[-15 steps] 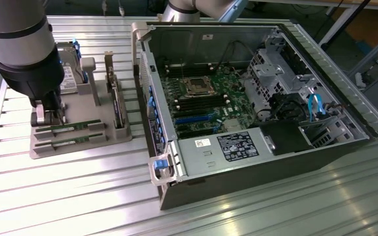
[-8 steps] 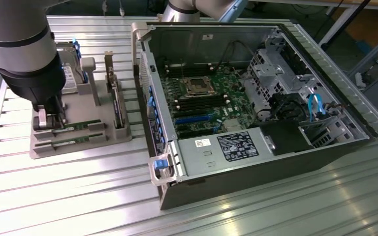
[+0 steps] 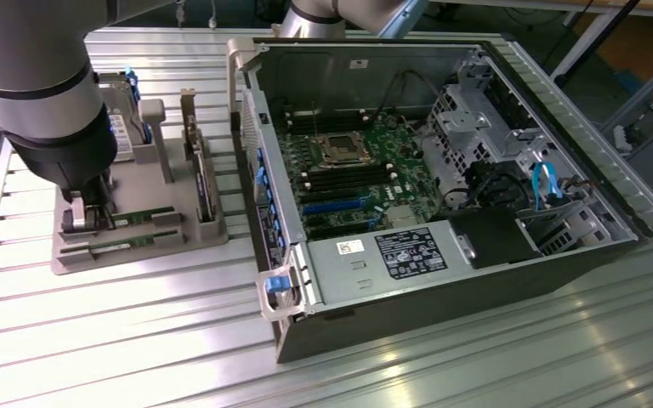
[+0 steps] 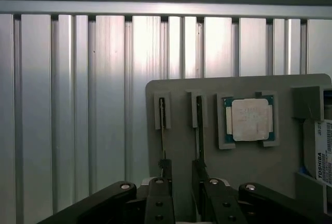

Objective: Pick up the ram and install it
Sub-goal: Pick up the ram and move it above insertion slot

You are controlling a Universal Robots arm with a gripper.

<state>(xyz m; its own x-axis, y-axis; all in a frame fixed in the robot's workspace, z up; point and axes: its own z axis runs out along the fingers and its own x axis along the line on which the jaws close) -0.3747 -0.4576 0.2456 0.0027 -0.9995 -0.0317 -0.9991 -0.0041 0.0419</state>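
Arm stands over the grey parts tray [image 3: 133,255] on the slatted aluminium bench [image 3: 133,340], at the exterior view's left. Tool [image 3: 86,218] is low at the tray, jaws wide, nothing held. In the wrist view the tool [image 4: 181,171] has one fingertip [image 4: 166,166] in line with each of two thin sticks standing on edge in parallel slots; contact cannot be told. First ram stick [image 4: 199,128] sits on the side of the CPU chip [image 4: 250,120], which lies flat in its square pocket. Second ram stick [image 4: 162,128] sits nearer the tray's outer edge. In the exterior view both show as green strips, the first ram stick [image 3: 143,218] and the second ram stick [image 3: 133,242], just beside the tool. Hard drive [image 4: 320,154] is in the tray past the CPU chip. Expansion card [image 3: 200,174] stands upright at the tray's case side. Open computer case [image 3: 553,170] lies beside the tray, motherboard [image 3: 360,183] exposed, memory slots [image 3: 317,177] beside the CPU socket [image 3: 338,151].
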